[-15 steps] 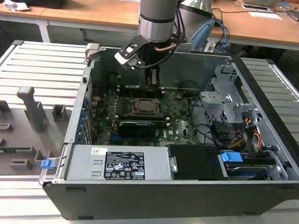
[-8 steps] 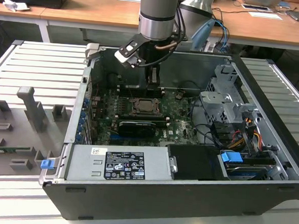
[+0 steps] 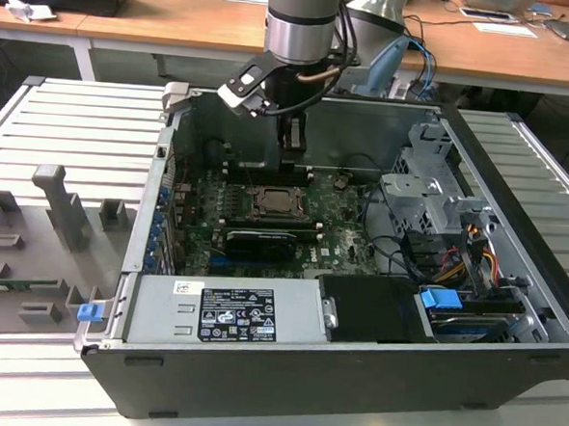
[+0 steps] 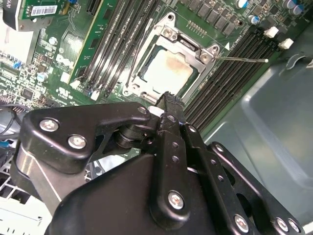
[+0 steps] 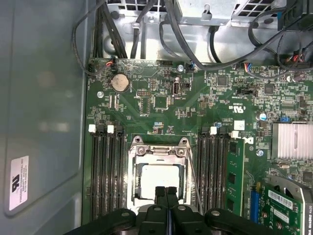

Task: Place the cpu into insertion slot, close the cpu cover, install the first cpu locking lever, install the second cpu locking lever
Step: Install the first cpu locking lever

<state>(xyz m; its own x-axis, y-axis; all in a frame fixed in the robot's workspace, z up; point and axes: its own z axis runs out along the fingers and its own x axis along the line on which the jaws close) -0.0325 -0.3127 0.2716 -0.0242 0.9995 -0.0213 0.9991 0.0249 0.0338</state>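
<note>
My claw is pinched shut on nothing, just above the cpu. It sits in the insertion slot, and the cpu cover looks lowered. A thin locking lever juts free nearby. If my tips slip off it, they could gouge the green board. The open case lies on a ribbed table.

cpu seated in insertion slot | cpu cover flat over it | gripper closed, at cover's edge
</note>
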